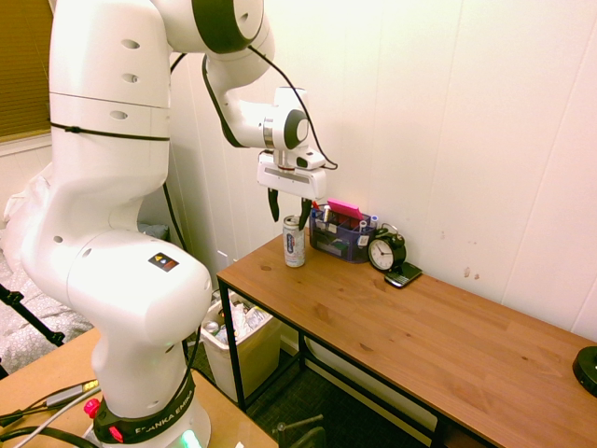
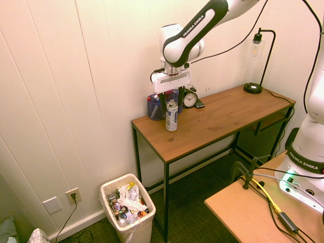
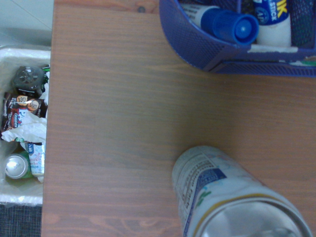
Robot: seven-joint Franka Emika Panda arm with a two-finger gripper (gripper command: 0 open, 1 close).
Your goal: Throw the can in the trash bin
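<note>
Watching the first exterior view: my claw (image 1: 290, 204) is released, fingers spread and pointing down at the top of the can (image 1: 294, 242). Can is upright on the wooden worktop (image 1: 401, 317), toward its left end. Just behind it, the blue organiser (image 1: 340, 239) with pens and a pink item (image 1: 345, 209); right of that, the black alarm clock (image 1: 386, 249), then a dark calculator-like device (image 1: 403, 274) lying flat. Trash bin (image 1: 244, 359) sits below, by the worktop's left end, with rubbish inside. Part of a round black base (image 1: 586, 371) at the far right.

Second exterior view: claw is above the can, fingers apart and reaching down around its upper part; I can't tell if either one touches. Can stands on the worktop surface, near the end closest to the bin. Bin is on the floor, white liner over the rim, well filled with wrappers and crumpled paper (image 2: 132, 203). Lamp (image 2: 260, 61) stands at the worktop's other end.

Wrist view: can's metal top and blue-grey print show close up, organiser near it holding a blue-capped marker (image 3: 229, 25) and a glue stick (image 3: 272, 22). Bin shows past the worktop edge, a green can (image 3: 19, 166) among its contents.
</note>
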